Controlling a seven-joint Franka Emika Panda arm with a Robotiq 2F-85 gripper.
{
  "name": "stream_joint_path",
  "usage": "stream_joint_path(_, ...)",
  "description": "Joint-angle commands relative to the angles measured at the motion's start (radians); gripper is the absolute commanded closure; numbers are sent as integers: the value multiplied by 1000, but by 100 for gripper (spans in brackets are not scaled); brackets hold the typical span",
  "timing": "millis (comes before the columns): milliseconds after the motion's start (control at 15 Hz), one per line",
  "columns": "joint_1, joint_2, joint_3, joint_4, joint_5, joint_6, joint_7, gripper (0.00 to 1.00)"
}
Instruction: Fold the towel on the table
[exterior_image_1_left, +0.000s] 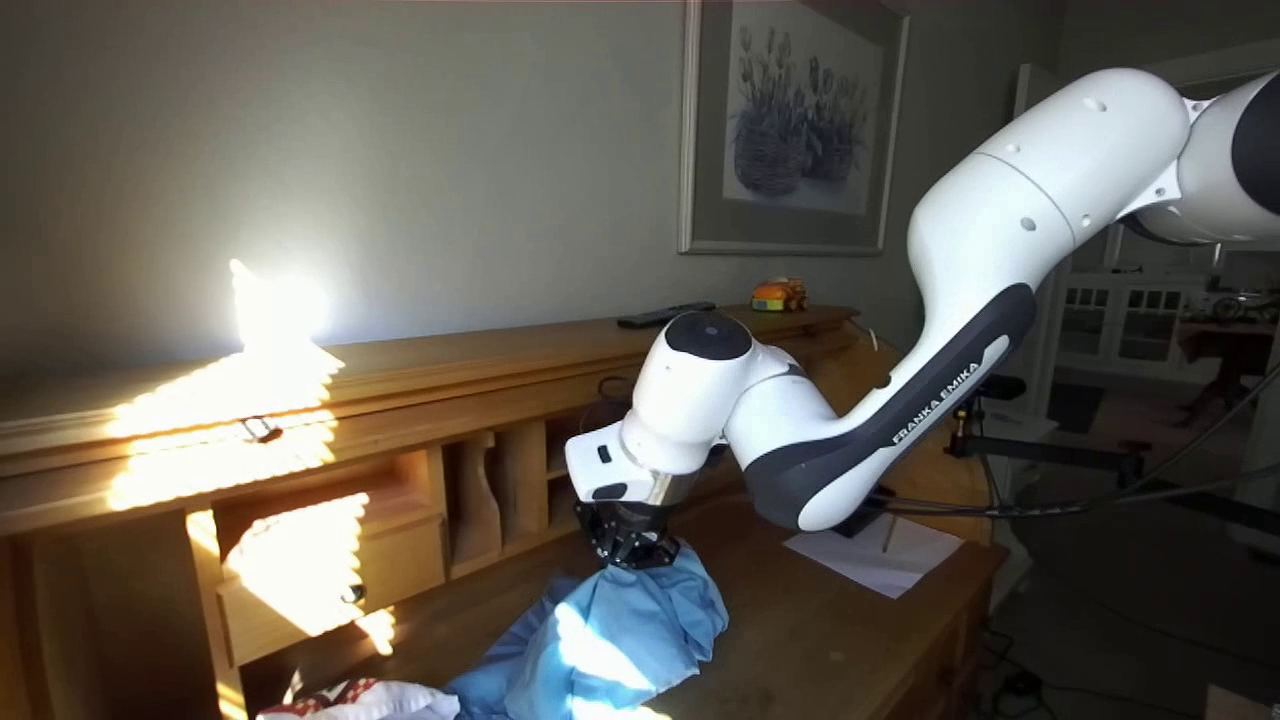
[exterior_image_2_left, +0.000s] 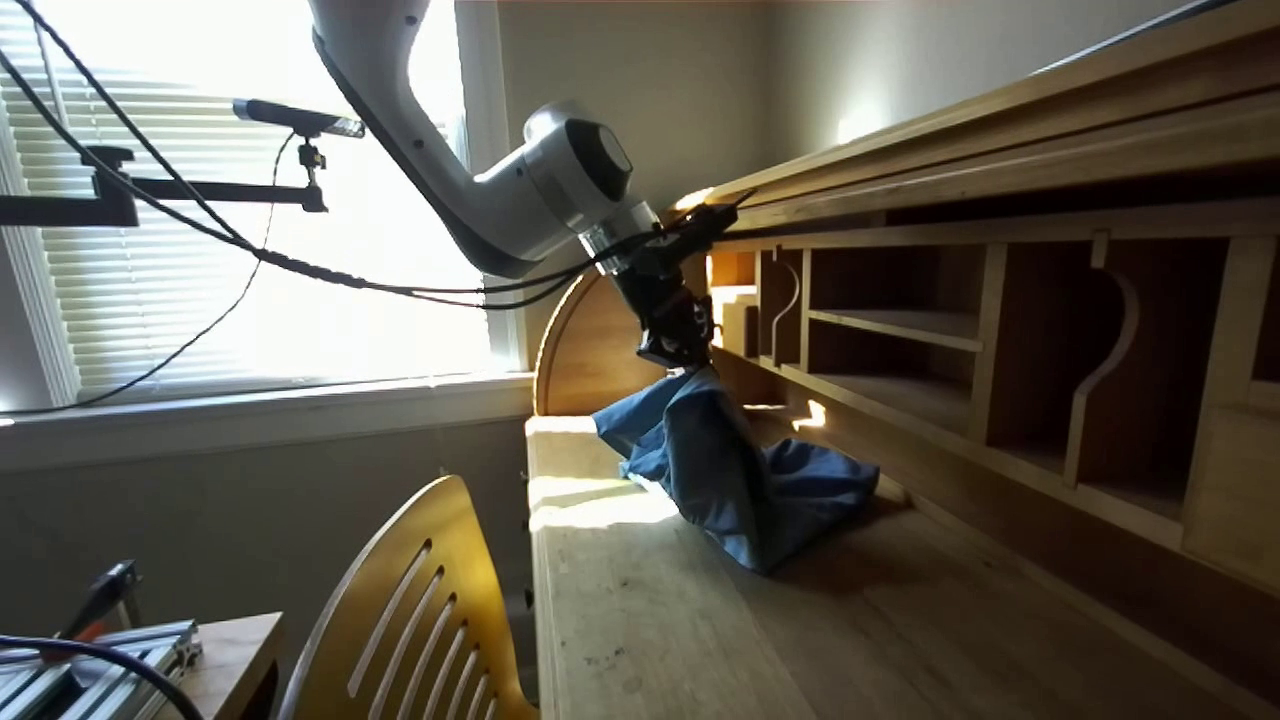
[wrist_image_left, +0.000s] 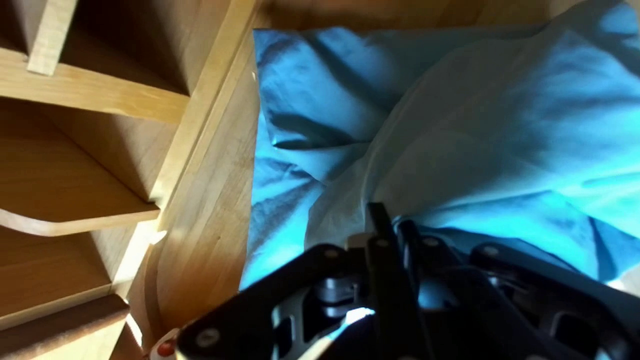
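Well, your gripper (wrist_image_left: 394, 220) is narrow, pinched on a fold of the blue towel (wrist_image_left: 475, 125) low in the middle of the wrist view. From there the towel spreads, rumpled and overlapping, to the right edge of that frame.

In an exterior view, you have the towel (exterior_image_2_left: 715, 460) just right of centre, rising to a peak under the gripper while its lower folds rest on the desk (exterior_image_2_left: 640, 620), near the cubbyholes (exterior_image_2_left: 900, 322) on the right. A chair (exterior_image_2_left: 420, 620) stands at the lower left of the same frame, with a window (exterior_image_2_left: 250, 300) at the upper left.

In an exterior view, you find the towel (exterior_image_1_left: 655, 610) at the bottom centre, brightly sunlit in part. A red-and-white item (exterior_image_1_left: 370, 700) lies just beside it to the left, cut off by the bottom edge. Your arm (exterior_image_1_left: 960, 250) reaches in from the upper right and bends down to the towel. At the lower right, a sheet of paper (exterior_image_1_left: 875, 568) lies on the desk, apart from the towel. Along the desk's top, an orange toy vehicle (exterior_image_1_left: 780, 295) sits near a dark, flat object (exterior_image_1_left: 665, 315), below a framed picture (exterior_image_1_left: 800, 110).
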Motion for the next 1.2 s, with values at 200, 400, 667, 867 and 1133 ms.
stream_joint_path(200, 97, 88, -113, 86, -408, 51, 393, 99)
stream_joint_path(400, 135, 139, -145, 121, -537, 46, 554, 99)
stream_joint_path(667, 106, 196, -104, 158, -673, 32, 681, 99)
stream_joint_path(867, 92, 235, -83, 181, -757, 38, 729, 99)
stream_joint_path(1133, 78, 278, -61, 208, -829, 37, 772, 99)
